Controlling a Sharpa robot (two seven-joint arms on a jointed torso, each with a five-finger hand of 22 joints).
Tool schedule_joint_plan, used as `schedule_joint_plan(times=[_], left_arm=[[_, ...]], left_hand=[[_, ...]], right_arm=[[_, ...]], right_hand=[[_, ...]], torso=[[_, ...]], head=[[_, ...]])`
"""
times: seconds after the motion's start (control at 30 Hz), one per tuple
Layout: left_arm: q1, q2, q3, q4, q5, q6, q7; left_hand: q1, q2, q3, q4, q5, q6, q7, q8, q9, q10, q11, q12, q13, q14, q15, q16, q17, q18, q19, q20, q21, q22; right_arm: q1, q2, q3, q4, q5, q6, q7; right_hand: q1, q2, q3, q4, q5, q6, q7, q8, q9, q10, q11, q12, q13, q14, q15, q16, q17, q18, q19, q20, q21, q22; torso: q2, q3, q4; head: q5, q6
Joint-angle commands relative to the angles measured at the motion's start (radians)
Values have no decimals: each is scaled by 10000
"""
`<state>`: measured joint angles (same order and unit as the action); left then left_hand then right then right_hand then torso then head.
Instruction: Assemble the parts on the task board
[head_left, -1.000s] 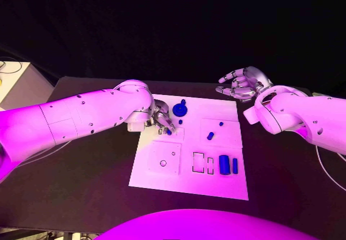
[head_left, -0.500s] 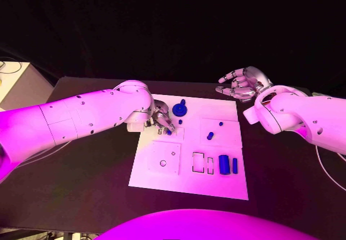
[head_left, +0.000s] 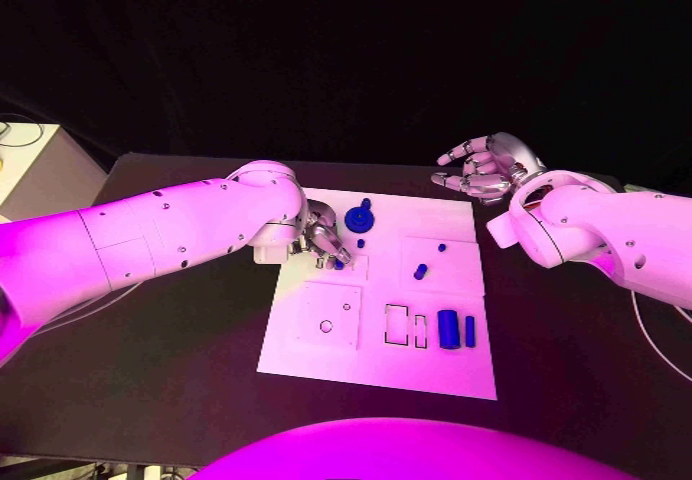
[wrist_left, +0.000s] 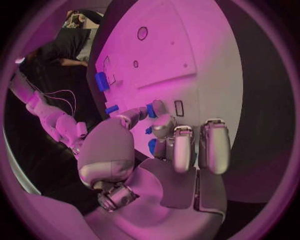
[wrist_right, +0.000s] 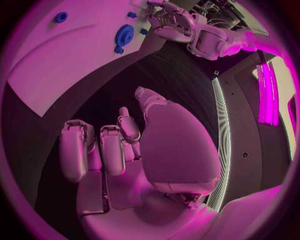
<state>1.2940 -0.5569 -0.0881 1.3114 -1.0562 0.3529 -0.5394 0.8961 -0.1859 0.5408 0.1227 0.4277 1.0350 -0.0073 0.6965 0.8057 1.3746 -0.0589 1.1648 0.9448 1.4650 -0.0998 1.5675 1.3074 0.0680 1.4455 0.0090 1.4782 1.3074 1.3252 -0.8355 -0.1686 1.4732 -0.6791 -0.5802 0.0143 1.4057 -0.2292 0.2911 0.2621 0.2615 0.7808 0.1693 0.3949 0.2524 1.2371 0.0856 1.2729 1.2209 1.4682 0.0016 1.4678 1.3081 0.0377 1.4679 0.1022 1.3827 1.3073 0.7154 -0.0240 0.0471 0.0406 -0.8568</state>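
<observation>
Head view: we see the left hand (head_left: 323, 240) over the far-left part of the task board (head_left: 378, 370), its fingertips pinching a small blue part (head_left: 339, 263) beside the blue gear (head_left: 359, 217). The right hand (head_left: 486, 168) hovers off the board's far-right corner — fingers loosely curled, grasping nothing. Two blue cylinders (head_left: 449, 328) lie near the board's near-right slots.

Left robot hand (head_left: 323, 243) fingertips cover small blue part (head_left: 339, 264); grip on it unclear.
</observation>
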Motion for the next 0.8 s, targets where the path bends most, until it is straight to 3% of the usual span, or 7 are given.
schedule_joint_plan(times=[0.03,0.4,0.6,0.67,0.8], left_arm=[[-93,28,-58,43,100,314,43],[-96,-52,-51,128,70,322,53],[-96,-163,14,246,61,320,57],[-95,-183,25,272,61,317,59],[-94,-210,39,308,63,300,61]], left_hand=[[25,-84,-98,26,-46,-2,62,-74,15,1,-47,-7,20,1058,-84,33,2634,-194,-4,-37,-42,519],[72,-103,-260,118,-129,11,58,-85,21,5,-50,1,39,1058,-85,33,2634,-193,-5,-38,-46,516],[171,-96,-420,212,-295,23,52,-98,31,20,-58,25,81,1058,-92,33,2634,-197,8,-43,-39,537],[344,-27,-616,377,-1056,26,51,-130,39,16,-58,20,90,1058,-94,33,2634,-196,6,-46,-46,533],[414,-50,-788,544,-1340,36,61,-152,46,13,-50,17,96,1058,-90,33,2634,-197,10,-43,-47,539]], right_arm=[[-6,-3,1,6,-67,88,112],[-25,-1,1,-6,-62,101,115],[-36,-5,1,-7,-62,96,109],[-38,-5,1,-4,-58,97,107],[-42,-1,1,4,-30,102,101]], right_hand=[[-82,-16,-50,-7,10,-56,4,-2,-14,-98,-9,-57,-36,455,42,-69,664,69,233,45,-61,1516],[-85,-15,-55,-4,11,-70,7,-7,-17,-115,-7,-70,-53,443,44,-91,626,76,220,46,-93,1498],[-87,-10,-59,-1,12,-82,10,-11,-20,-119,-4,-73,-57,437,46,-102,611,81,210,48,-118,1484],[-87,-10,-59,-1,12,-82,10,-11,-20,-119,-4,-73,-57,437,46,-102,611,81,210,48,-118,1484],[-87,-10,-59,-1,12,-82,10,-11,-20,-119,-4,-73,-57,437,46,-102,611,81,210,48,-118,1484]], torso=[[0,0,0],[3,-1,-5],[-4,3,2],[-10,7,7],[-5,9,3]], head=[[1,2],[5,1],[-17,7],[-11,10],[-11,13]])
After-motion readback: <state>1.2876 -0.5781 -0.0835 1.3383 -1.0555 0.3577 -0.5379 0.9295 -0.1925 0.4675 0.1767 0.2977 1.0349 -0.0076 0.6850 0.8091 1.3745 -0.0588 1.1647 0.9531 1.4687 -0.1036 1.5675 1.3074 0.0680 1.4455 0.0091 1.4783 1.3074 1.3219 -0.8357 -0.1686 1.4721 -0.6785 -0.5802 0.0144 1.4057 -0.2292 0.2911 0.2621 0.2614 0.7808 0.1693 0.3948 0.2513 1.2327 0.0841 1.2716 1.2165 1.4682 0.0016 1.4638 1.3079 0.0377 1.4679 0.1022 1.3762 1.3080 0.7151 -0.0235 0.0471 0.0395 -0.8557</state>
